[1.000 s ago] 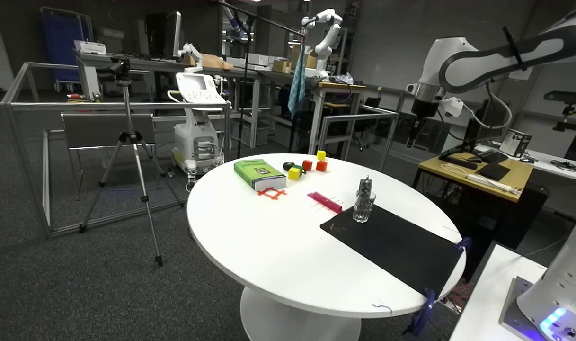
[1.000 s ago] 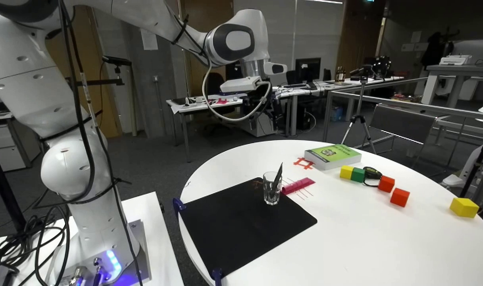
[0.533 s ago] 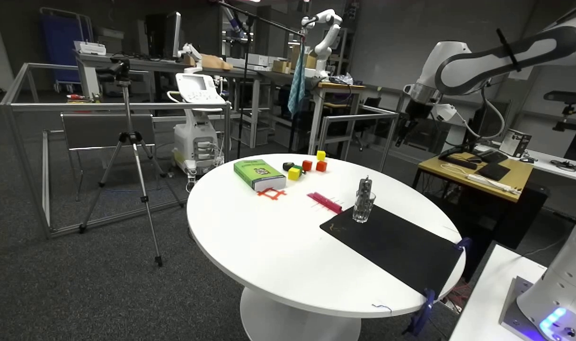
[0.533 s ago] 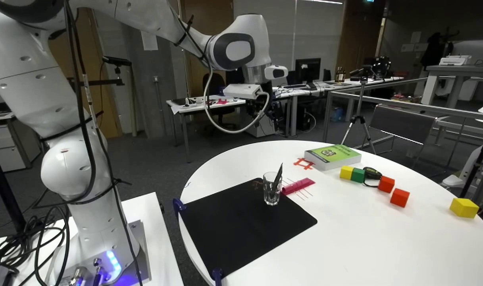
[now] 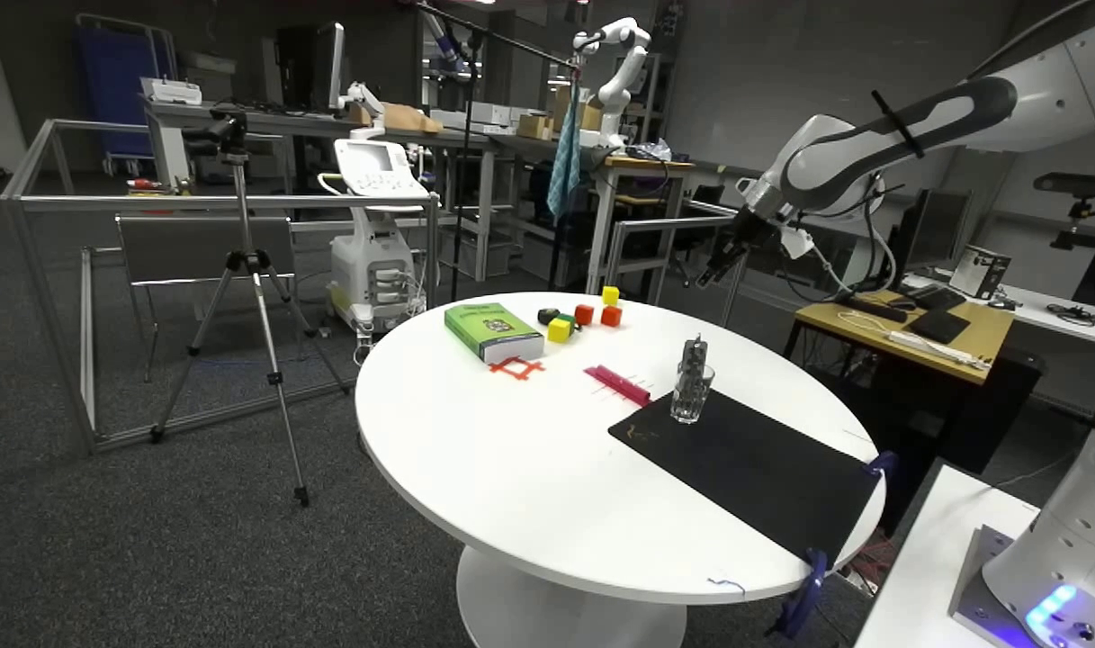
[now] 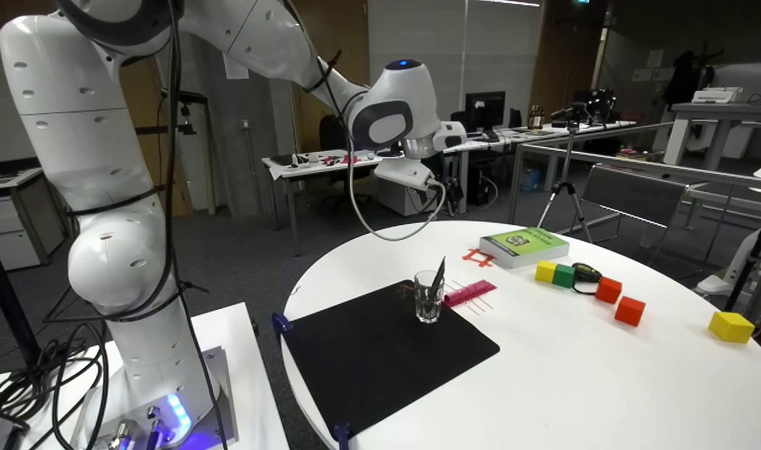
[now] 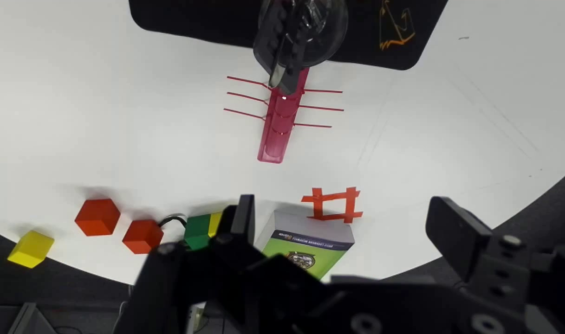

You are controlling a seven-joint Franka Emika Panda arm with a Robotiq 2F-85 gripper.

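Note:
My gripper (image 7: 341, 204) stands open and empty, its fingers spread wide in the wrist view. In an exterior view the gripper (image 5: 707, 277) hangs tilted in the air above the far side of the table, touching nothing. Between the fingers in the wrist view, a green book (image 7: 319, 257) shows on the table below, partly hidden by the gripper. Beside the book lies a red tape square (image 7: 334, 204). A pink holder (image 7: 280, 134) rests near a clear glass (image 6: 423, 312) in which a dark tool (image 6: 439, 279) leans. In an exterior view the fingers are mostly hidden behind the wrist.
The glass stands on a black mat (image 6: 380, 362) clamped to the round white table (image 5: 511, 486). A yellow cube (image 6: 546, 270), a green cube (image 6: 564, 275), a tape measure (image 6: 585, 272), red cubes (image 6: 630, 310) and another yellow cube (image 6: 730, 327) lie along the far part.
The arm has come down and forward over the table, and the gripper has tilted. In the exterior views the objects on the table stay where they were.

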